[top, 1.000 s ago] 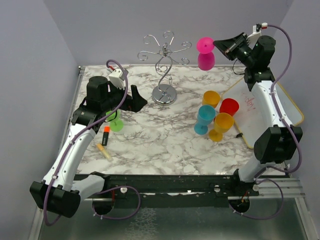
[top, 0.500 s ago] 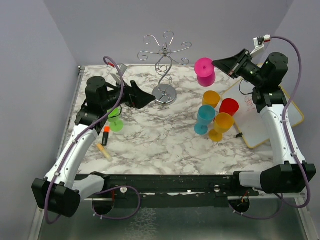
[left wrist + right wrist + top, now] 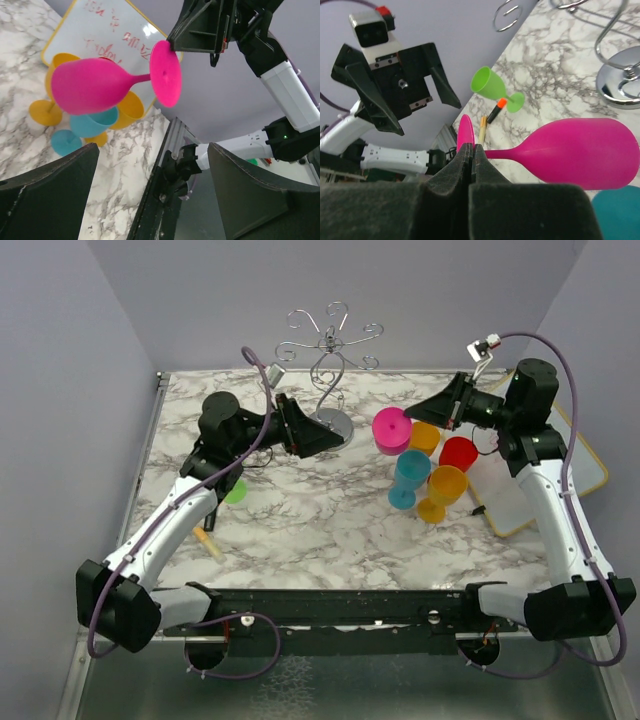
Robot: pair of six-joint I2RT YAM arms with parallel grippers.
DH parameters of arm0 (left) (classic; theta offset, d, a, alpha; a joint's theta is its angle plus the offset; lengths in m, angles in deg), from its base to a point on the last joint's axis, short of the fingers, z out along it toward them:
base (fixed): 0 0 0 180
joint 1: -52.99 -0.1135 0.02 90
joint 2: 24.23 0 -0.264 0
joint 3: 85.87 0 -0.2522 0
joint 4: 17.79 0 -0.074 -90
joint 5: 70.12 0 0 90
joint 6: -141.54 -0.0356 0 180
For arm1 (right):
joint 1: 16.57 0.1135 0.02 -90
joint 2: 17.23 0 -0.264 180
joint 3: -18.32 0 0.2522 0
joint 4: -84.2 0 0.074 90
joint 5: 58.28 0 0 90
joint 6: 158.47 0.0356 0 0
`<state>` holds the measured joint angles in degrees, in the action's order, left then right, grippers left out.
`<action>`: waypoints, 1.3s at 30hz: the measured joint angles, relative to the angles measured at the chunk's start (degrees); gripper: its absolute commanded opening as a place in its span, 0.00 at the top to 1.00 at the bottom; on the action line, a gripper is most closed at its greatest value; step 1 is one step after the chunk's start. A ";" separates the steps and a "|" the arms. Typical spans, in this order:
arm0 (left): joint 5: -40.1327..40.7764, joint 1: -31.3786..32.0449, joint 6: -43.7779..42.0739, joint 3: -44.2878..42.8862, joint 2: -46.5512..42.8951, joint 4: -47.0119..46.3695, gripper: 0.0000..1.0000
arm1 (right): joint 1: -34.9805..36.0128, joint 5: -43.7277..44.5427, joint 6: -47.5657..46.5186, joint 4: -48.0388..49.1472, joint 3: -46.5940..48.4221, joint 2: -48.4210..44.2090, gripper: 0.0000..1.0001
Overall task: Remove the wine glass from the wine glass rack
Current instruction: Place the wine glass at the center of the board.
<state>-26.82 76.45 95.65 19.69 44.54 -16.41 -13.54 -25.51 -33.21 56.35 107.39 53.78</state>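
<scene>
Now | right tool (image 3: 471, 149) grips wine glass (image 3: 580, 152) | whiteboard (image 3: 107, 22) scrawl red, unreadable

Top view: high behind robot, looking down over whole marble worktop (image 3: 300, 520), near edge at frame bottom.
Left wrist view: close, tilted, facing past own left pincer (image 3: 152, 150), fingers in lower corners, toward right arm (image 3: 285, 85).
Right wrist view: close, facing past own right pincer (image 3: 471, 150) at bottom centre, toward left arm (image 3: 390, 157).
Wrist views face each other; all three share pink wine glass (image 3: 391, 430).
</scene>
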 measured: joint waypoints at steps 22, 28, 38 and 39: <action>2.51 10.56 -3.28 -4.57 6.62 0.70 0.88 | 11.67 -1.81 -1.38 1.33 -3.80 -0.66 0.99; 1.99 10.67 -4.17 -4.57 7.17 2.14 1.00 | 12.28 -1.81 -1.29 2.49 -4.98 -0.63 0.99; 1.07 10.69 -11.76 -5.40 6.23 9.31 1.00 | 12.76 -1.75 -0.83 4.20 -7.89 -1.27 0.78; 0.79 10.69 -12.44 -5.40 6.10 9.77 1.00 | 12.76 -1.57 -0.94 4.11 -7.91 -1.40 0.77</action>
<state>-26.03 87.14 83.22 14.29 50.64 -6.64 -0.78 -27.09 -34.15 60.46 99.48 52.38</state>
